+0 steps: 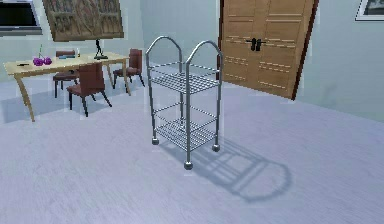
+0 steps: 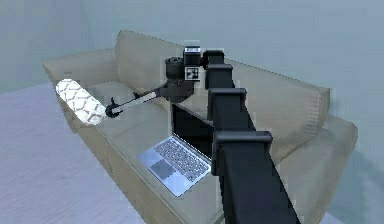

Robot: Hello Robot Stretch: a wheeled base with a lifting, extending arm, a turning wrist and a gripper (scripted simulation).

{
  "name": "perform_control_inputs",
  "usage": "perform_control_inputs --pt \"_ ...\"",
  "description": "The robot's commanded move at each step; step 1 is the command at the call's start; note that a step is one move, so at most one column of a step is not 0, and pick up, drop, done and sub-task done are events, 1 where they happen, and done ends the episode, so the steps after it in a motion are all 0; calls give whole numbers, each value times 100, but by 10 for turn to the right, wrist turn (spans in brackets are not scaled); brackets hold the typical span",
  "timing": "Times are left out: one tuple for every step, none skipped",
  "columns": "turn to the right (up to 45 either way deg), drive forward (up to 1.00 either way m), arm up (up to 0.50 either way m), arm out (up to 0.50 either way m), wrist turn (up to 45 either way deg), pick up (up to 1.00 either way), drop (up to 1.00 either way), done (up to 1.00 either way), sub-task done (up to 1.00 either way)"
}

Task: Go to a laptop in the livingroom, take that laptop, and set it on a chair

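**Laptop open on sofa; jaws' hold unreadable**

Forward view: wooden surface (image 1: 55,68) with dark chairs (image 1: 88,85) at left, wire trolley (image 1: 185,95) centre, wooden double door (image 1: 265,45) right.
Arm side view: patterned pillow (image 2: 78,98) at the left end of the sofa (image 2: 290,110). The jaws are just right of it, over the cushions; cannot tell whether they grasp anything. Laptop (image 2: 180,158) lies open on the seat, with the arm (image 2: 245,150) crossing its right edge.

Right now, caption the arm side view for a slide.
Arm reaches over beige sofa; pincer near patterned cushion, open laptop on seat.
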Motion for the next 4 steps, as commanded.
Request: perform_control_inputs --pt "0 0 0 0 -450 0 0 0 0" --pt "0 0 0 0 -270 0 0 0 0" --pt "0 0 0 -32 0 0 0 0 0" --pt "450 0 0 0 0 0 0 0 0"
